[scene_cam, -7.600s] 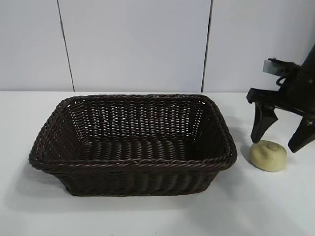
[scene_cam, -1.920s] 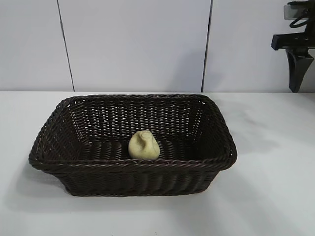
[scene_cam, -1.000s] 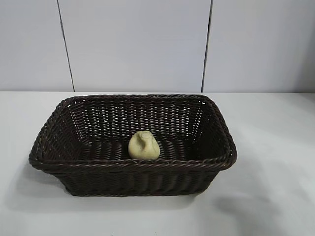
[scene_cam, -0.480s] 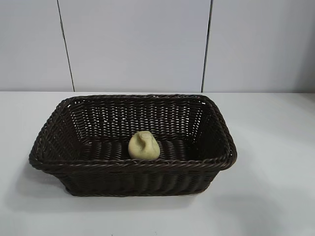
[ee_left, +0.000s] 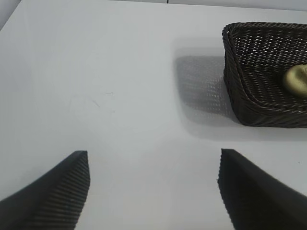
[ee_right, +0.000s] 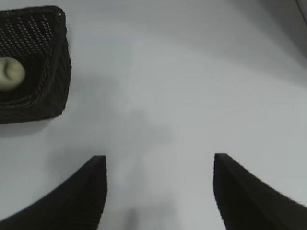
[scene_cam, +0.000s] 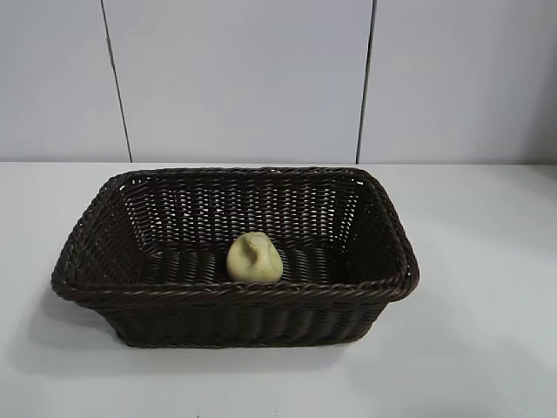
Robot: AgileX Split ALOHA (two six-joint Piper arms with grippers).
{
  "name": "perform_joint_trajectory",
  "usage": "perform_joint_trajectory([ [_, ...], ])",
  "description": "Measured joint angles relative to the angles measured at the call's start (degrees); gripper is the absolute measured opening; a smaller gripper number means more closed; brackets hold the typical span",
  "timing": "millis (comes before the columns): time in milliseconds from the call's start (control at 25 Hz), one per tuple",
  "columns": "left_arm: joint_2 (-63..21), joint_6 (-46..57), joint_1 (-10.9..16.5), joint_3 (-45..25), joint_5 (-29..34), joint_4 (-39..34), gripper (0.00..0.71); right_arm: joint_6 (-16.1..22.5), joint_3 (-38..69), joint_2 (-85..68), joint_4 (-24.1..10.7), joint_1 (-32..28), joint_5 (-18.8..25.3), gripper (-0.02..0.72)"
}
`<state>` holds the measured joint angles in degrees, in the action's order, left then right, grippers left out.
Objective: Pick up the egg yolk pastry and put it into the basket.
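The pale yellow egg yolk pastry (scene_cam: pixel 254 258) lies inside the dark brown wicker basket (scene_cam: pixel 396 261), near the middle of its front wall. The left wrist view also catches the pastry (ee_left: pixel 296 81) in the basket (ee_left: pixel 240 76), and so does the right wrist view, with the pastry (ee_right: pixel 10 73) in the basket (ee_right: pixel 57 72). Neither arm appears in the exterior view. My left gripper (ee_left: pixel 153 160) hangs open over bare table, well away from the basket. My right gripper (ee_right: pixel 159 163) is open too, over bare table on the basket's other side. Nothing sits between either pair of fingers.
The basket stands on a white table (scene_cam: pixel 487 348) in front of a white panelled wall (scene_cam: pixel 261 78). Bare tabletop lies on both sides of the basket and in front of it.
Over the last second nothing has visibly moved. The pastry stays in the basket, and no arm is seen in the exterior view.
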<state>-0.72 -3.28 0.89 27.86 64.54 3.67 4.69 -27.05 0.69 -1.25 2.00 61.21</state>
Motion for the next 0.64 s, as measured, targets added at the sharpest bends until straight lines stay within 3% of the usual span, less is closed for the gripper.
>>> perform_joint_trajectory([
  [640, 0.00, 0.00, 0.00, 0.00, 0.00, 0.04, 0.540, 0.00, 0.00, -1.66, 0.16, 0.00, 0.50, 0.466],
])
